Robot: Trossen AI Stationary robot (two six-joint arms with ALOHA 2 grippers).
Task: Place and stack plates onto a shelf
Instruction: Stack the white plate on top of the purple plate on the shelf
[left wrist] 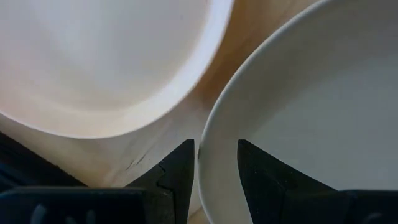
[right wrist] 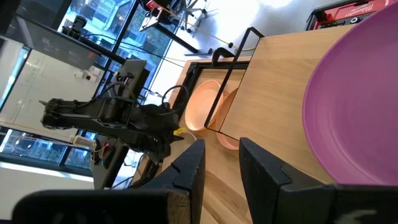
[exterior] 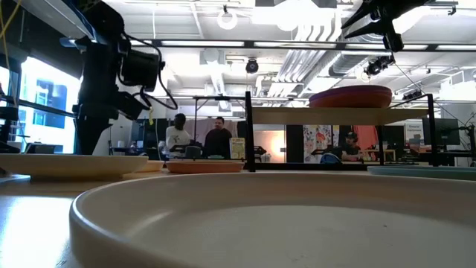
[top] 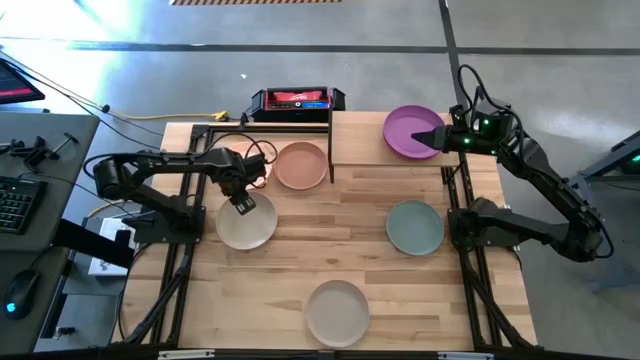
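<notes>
A cream plate lies flat on the table at the left, and my left gripper comes down on its far rim, open around it. Beside it a peach plate rests on the table by the shelf's black legs. The shelf is a light-wood board at the far right and carries a purple plate. My right gripper hovers at that plate's right edge, open by a narrow gap, with nothing between its fingers. A sage green plate and an off-white plate also lie on the table. My left gripper has the cream plate's far rim between its two fingers, one finger outside the plate and one inside it. It comes from above, pointing down. The plate still lies flat on the table.
A black-and-red box stands beyond the table's far edge. Black frame rails run along both table sides. Bare wood lies open in the middle between the plates. People stand far off in the room behind.
</notes>
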